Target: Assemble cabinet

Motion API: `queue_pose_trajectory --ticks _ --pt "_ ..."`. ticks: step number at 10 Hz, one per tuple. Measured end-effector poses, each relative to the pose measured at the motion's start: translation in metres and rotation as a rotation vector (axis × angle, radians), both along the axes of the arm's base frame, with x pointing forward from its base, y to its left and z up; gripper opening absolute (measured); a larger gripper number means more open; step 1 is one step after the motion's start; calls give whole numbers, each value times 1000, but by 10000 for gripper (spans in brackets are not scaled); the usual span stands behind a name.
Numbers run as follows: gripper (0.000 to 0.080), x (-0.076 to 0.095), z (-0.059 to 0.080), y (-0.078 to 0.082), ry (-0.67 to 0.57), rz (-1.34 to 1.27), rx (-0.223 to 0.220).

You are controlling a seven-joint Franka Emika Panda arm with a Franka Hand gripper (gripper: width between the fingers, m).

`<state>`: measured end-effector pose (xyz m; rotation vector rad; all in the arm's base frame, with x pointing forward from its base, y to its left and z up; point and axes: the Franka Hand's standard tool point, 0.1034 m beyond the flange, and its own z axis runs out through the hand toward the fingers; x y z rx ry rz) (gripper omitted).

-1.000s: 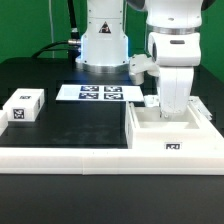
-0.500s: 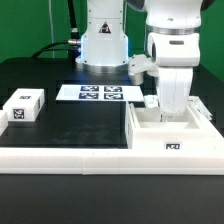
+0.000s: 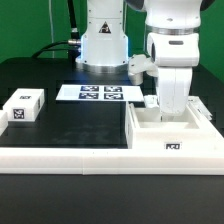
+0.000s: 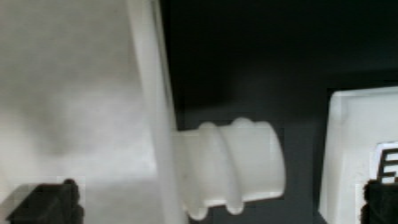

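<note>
The cabinet (image 3: 172, 130) is a white boxy body at the exterior view's right, hollow side up, with a tag on its front face. My gripper (image 3: 172, 110) hangs straight down over its back part, with the fingertips hidden behind the cabinet's walls. In the wrist view the gripper (image 4: 210, 205) is open wide, with a dark fingertip (image 4: 45, 202) at each lower corner. Between them lie a white wall (image 4: 80, 110) and a short white peg (image 4: 231, 165) sticking out from it over the black table. A white tagged part (image 4: 368, 140) lies beyond the peg.
A small white tagged block (image 3: 24, 105) sits at the exterior view's left. The marker board (image 3: 98, 93) lies flat at the middle back, before the robot base (image 3: 104, 40). A long low white rail (image 3: 90, 155) runs along the front. A small white piece (image 3: 150, 100) sits beside the gripper.
</note>
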<state>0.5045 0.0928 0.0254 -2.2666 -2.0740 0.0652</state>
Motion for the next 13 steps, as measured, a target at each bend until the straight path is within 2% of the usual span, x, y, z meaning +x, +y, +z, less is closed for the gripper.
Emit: queue_pose_trajectory --ticks 5,7,9,10,13 --pt "797 -19 39 5 -37 2 -12" --pt "797 -35 48 19 -39 -59 -17" --pt "797 -56 46 37 -32 -102 -15" --pt "797 -58 46 41 -30 -115 -14" --pt "797 -57 45 38 -27 -122 -15"
